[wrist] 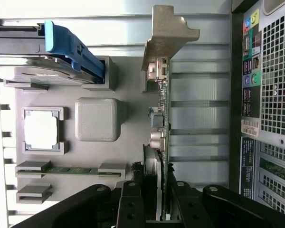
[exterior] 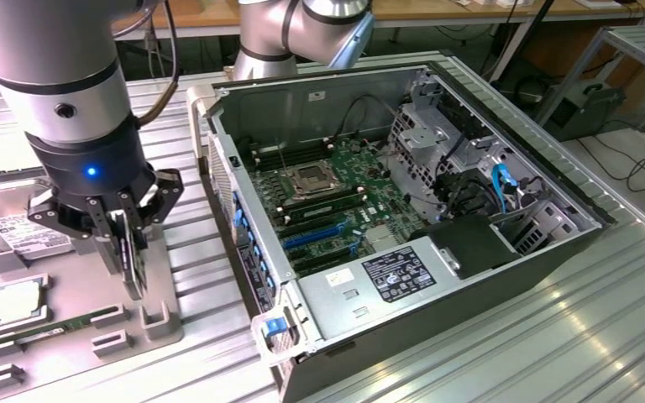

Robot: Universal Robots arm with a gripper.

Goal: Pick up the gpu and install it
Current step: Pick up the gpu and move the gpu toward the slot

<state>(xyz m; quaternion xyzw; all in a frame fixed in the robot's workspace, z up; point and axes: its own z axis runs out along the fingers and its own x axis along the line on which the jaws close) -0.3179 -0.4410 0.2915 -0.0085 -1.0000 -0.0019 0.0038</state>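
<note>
Grips the gpu [exterior: 134, 264] with jaws clamped on one end of the card, one finger [wrist: 131, 204] pressed to each flat face. Holds it on edge, thin side toward the exterior view, over the side of the grey parts tray [exterior: 76, 290] that lies nearest the open computer case [exterior: 300, 109]; cannot tell whether card and tray touch. Shows in the wrist view the silver bracket [wrist: 167, 35] at the end away from the jaws, the green board edge running between the two. Sits just beside the hard drive [exterior: 14, 231] with its white label, the square processor [exterior: 14, 302] and the narrow green memory stick [exterior: 54, 326], all lying in the tray. Stands well apart from the blue expansion slots [exterior: 313, 237] on the motherboard [exterior: 334, 180] inside the case, toward the exterior view's right. Rests, tray and case alike, on the ribbed metal table [exterior: 524, 336].
</note>
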